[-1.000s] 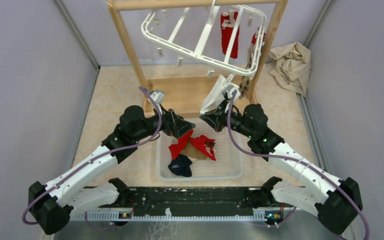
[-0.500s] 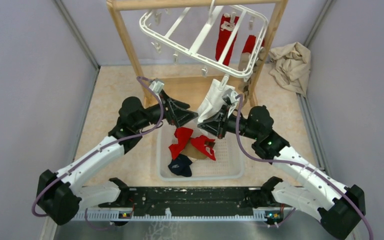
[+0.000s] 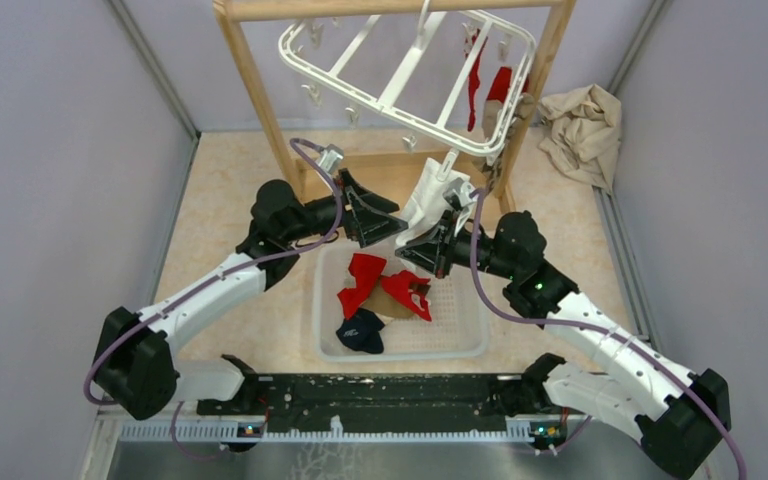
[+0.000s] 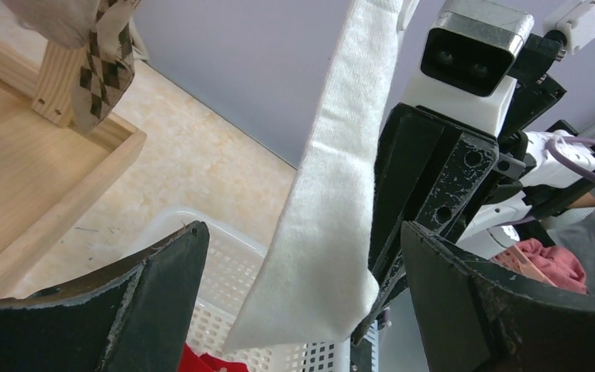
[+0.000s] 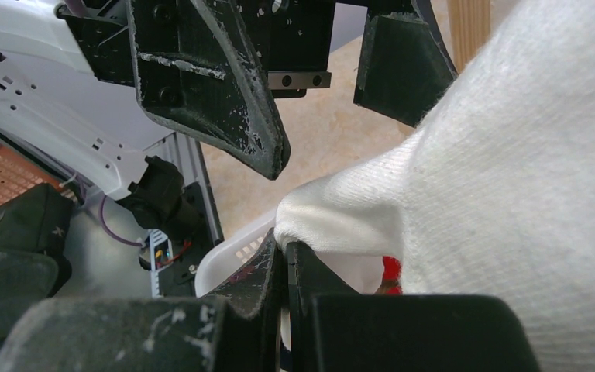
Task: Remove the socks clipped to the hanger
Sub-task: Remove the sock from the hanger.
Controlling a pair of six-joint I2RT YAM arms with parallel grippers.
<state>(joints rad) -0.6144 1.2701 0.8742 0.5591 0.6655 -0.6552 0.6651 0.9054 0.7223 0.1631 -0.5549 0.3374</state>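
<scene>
The white hanger hangs tilted from the wooden frame. A cream sock dangles from a clip at its near edge. My right gripper is shut on the lower edge of this cream sock, its jaws pressed together on the fabric. My left gripper stands open just left of the sock. In the left wrist view the cream sock hangs between its spread jaws, touching neither. Red socks and a patterned sock stay clipped at the hanger's far right.
A white perforated basket below the grippers holds red socks and a navy sock. The frame's wooden base lies behind it. A crumpled tan cloth sits at the back right. Grey walls close in on both sides.
My left arm has reached up and to the right, bringing its open jaws around the cream sock. The right gripper rose slightly with the sock, and the hanger swung.
</scene>
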